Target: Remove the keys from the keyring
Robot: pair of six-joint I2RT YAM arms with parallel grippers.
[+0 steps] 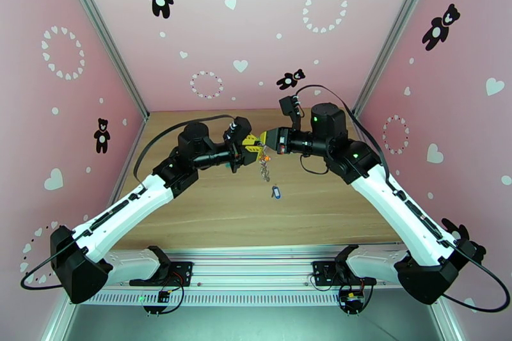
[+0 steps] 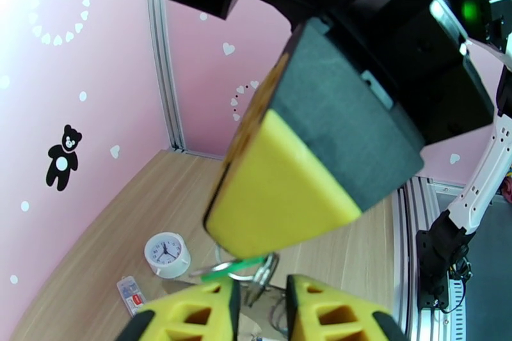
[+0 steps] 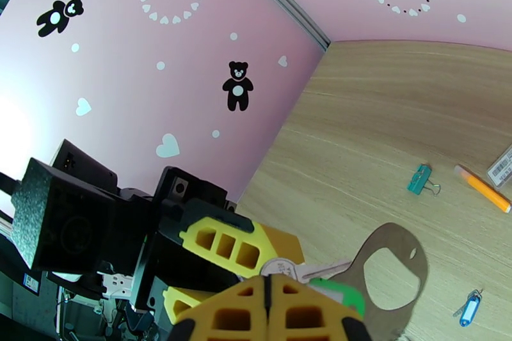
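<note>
The wooden bench point(image 1: 211, 208) spans the floor of the pink-walled cell, and the two arms meet above its middle. The left gripper point(image 1: 251, 149) reaches in from 9 o'clock and the right gripper point(image 1: 267, 139) from 3 o'clock, tips almost touching. The right gripper's jaws are pressed fully together, and the metal rings of the keyring point(image 1: 264, 169) come out right at their tips. The rest of the keyring hangs straight down toward 6 o'clock, clear of the bench. In the right wrist view its grey-brown loop dangles at 4 o'clock from those tips. The left gripper's jaws stand narrowly apart with a metal ring in the gap; whether the pads pinch it cannot be told. In the left wrist view a small white clock point(image 2: 166, 254) sits on the bench at 10 o'clock from the left gripper. An orange pen point(image 3: 483, 189) lies at 1 o'clock from the loop, with a teal binder clip point(image 3: 419, 179) just beside it at 9 o'clock. The green key point(image 2: 233, 267) is in the bunch between the two grippers. The blue key point(image 1: 276, 192) lies loose on the bench, at 5 o'clock from the hanging keyring.
</note>
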